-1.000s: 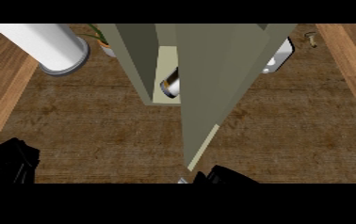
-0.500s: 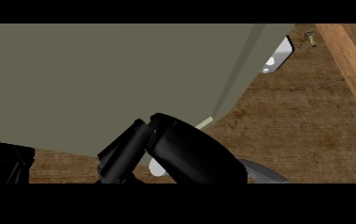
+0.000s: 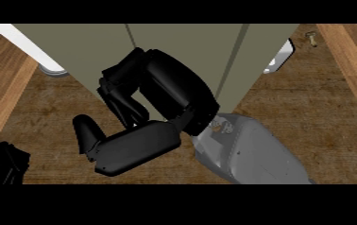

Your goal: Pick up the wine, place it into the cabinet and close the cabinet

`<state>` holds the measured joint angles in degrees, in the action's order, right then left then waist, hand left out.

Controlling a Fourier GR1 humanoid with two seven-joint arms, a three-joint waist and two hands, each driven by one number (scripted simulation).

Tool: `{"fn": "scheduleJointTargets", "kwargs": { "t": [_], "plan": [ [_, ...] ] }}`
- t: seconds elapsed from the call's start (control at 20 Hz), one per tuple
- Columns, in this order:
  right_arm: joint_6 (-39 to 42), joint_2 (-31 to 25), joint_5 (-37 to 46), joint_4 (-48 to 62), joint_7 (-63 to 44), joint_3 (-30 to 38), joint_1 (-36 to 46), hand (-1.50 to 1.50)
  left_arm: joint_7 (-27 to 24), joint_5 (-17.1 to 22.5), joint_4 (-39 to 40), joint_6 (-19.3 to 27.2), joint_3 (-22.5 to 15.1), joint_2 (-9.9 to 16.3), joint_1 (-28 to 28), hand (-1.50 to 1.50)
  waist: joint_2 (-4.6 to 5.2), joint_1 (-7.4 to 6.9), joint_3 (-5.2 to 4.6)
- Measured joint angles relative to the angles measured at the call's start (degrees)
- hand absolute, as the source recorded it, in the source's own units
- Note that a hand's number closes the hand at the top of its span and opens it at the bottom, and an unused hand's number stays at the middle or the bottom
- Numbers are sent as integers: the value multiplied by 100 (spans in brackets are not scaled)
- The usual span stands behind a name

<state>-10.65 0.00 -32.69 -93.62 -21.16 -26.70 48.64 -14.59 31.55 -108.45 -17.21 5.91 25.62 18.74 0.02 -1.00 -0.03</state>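
**A:** Wine: can you see it anywhere?

**B:** No. No bottle shows; the cabinet (image 3: 188,44) fills the upper middle of the view, and if the wine is inside, the olive panels hide it. I judge the placing done and the closing in hand, but that is only a reading.

**A:** Which hand is on the job?

**B:** The right hand (image 3: 150,110). It comes up from its grey forearm at lower right and lies against the cabinet's front, fingers (image 3: 122,94) curled and bunched near the vertical seam between two panels, thumb (image 3: 87,132) sticking out toward the left. It holds nothing that I can see.

**A:** And the left hand?

**B:** The left hand (image 3: 12,165) is only a dark sliver at the lower left edge, well apart from the cabinet. I cannot tell how it is set.

**A:** So the relation that matters?

**B:** The door lies straight ahead of the right hand, its long edges running up the view, away from the robot over the desk (image 3: 49,120). Any closing push would go forward, and the right hand is far nearer.
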Motion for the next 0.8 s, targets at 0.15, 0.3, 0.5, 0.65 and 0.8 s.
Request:
{"fn": "scheduleJointTargets", "kwargs": {
  "t": [0.15, 0.3, 0.5, 0.65, 0.8],
  "plan": [
    [-7, 0, -147, 487, 226, 73, 155, 150, 20, -58, 99, -82, 64, -52, -90, 150, 1, 4, 1],
    [278, -11, -87, 820, 464, 219, -53, 150, 72, -120, 28, -106, 99, -132, -72, 150, 0, 22, 2],
    [664, -55, -43, 1329, 581, 603, -41, 150, 225, -168, -106, -124, 139, -228, -49, 150, 1, 31, 2],
    [913, -46, 43, 1718, 732, 828, 36, 150, 426, -203, -279, -40, 153, -299, -92, 150, -14, 23, -8],
    [1284, -41, 80, 2112, 1008, 1002, 148, 150, 460, -156, -161, -136, 253, -282, -220, 150, -64, 3, -17]
  ]
}}
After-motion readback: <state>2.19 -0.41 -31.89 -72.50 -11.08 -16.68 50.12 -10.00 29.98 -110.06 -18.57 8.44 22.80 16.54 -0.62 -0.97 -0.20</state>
